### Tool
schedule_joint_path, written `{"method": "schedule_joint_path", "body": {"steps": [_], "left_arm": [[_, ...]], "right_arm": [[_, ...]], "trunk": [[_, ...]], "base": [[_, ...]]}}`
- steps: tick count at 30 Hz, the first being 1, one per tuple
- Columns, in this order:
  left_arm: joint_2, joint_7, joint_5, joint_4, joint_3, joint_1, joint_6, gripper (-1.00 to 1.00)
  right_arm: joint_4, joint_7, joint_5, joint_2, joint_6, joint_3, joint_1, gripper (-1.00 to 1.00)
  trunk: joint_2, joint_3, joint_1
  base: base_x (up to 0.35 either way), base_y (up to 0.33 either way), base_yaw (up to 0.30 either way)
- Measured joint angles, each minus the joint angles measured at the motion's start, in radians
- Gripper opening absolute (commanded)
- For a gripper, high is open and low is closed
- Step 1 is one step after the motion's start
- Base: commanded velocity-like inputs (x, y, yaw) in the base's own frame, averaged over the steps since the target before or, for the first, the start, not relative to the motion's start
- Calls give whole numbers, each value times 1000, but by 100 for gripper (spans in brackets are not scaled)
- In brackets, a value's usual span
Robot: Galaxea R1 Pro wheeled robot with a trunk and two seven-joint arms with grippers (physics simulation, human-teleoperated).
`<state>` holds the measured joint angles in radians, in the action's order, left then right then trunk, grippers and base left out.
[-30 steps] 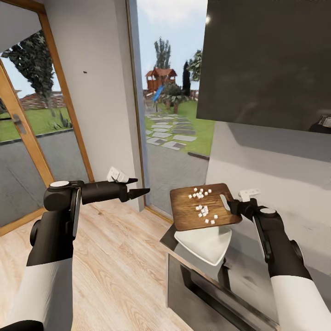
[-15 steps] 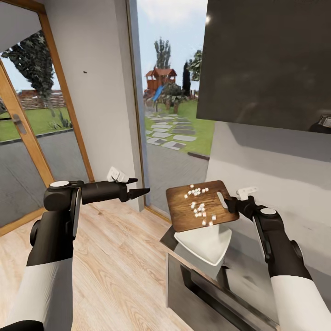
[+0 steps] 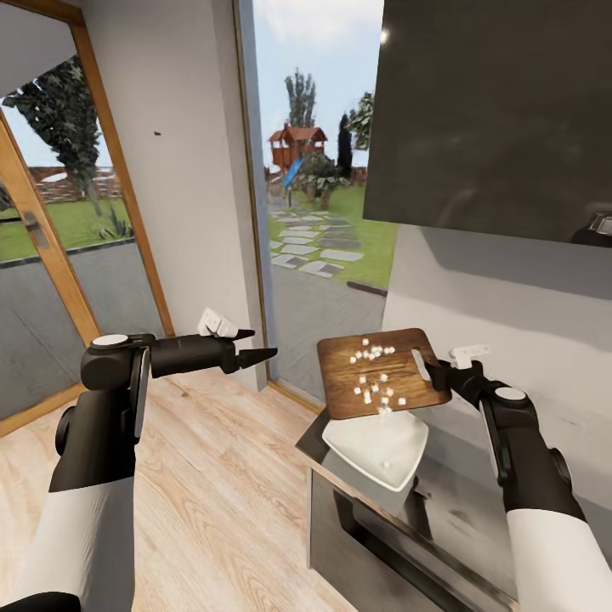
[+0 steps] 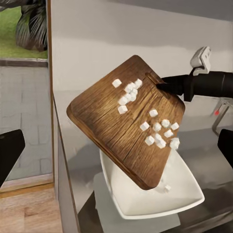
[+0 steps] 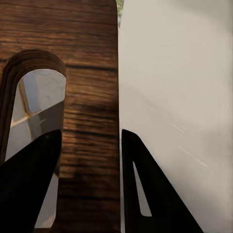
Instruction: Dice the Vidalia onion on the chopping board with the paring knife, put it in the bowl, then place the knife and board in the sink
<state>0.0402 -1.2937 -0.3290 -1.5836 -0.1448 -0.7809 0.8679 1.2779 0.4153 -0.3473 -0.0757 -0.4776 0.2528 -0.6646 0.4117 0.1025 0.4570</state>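
Head view: the right gripper clamps the slotted handle end of the chopping board, holding it tilted just above the white bowl on the countertop. White onion dice lie scattered across the board, one piece already in the bowl. Well left of the bowl, the left gripper hangs empty, jaws wide open.

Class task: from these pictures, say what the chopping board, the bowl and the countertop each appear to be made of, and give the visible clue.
Chopping board: wood, matte brown, shown by streaky grain lines.
Bowl: probably glazed ceramic, possibly plastic; plain white, smooth with soft shading.
Countertop: seemingly brushed metal; grey, with a dull, blurred sheen.
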Motion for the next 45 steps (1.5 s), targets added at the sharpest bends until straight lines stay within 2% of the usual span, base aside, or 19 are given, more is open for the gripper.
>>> {"method": "schedule_joint_path", "body": {"steps": [23, 27, 29, 31, 33, 45], "left_arm": [[0, 0, 0, 0, 1, 0, 0, 100], [0, 0, 0, 0, 1, 0, 0, 100], [0, 0, 0, 0, 1, 0, 0, 100], [0, 0, 0, 0, 1, 0, 0, 100], [0, 0, 0, 0, 1, 0, 0, 100], [0, 0, 0, 0, 1, 0, 0, 100]], "right_arm": [[0, 0, 0, 0, 3, 3, 0, -100], [-2, 1, 3, 1, 49, 3, 0, -100], [-3, 1, 24, 2, 58, 3, 0, -100], [-3, 1, 79, 1, 62, 3, 0, -100], [-4, 1, 98, 1, 63, 3, 0, -100], [-9, 0, 104, 2, 63, 4, 0, -100]], "trunk": [[0, 0, 0], [0, 0, 0], [0, 0, 0], [0, -1, 0], [0, -2, 0], [0, -13, 0]], "base": [[0, 0, 0], [0, 0, 0], [0, 0, 0], [0, 0, 0], [0, 0, 0], [0, 0, 0]]}}
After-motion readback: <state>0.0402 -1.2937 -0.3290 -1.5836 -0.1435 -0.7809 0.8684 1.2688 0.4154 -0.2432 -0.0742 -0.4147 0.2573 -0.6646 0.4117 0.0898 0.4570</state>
